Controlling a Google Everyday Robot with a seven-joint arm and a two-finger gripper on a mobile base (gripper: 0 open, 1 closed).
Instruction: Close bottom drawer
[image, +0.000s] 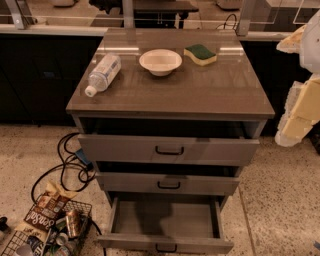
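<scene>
Jutting furthest from the grey cabinet (75, 117), the bottom drawer (190, 243) sits at the lowest level, pulled well out so that its shallow tray lies fully exposed and bare. Its flat front with the small black handle (166, 247) reaches almost to the lower edge of the view. Above it, the middle drawer (200, 184) and the top drawer (210, 149) each stand slightly out, stepped back one behind the other, with dark gaps showing over them.

The end effector (300, 117) hangs at the far right edge of the view, beside the cabinet's right corner at about the height of the top drawer, well apart from the bottom drawer and touching nothing visible; it is open.

On the worktop (200, 90) lie a water bottle (102, 74) on its side near the left edge, a white bowl (160, 61) at the middle, and a yellow-green sponge (200, 54) just right of it.

Speckled floor (280, 200) to the right of the drawers is open. To the left, black cables (70, 165) trail beside the cabinet, and a wire basket (15, 242) of cans with a snack bag (42, 210) sits near the bottom drawer's left corner.
</scene>
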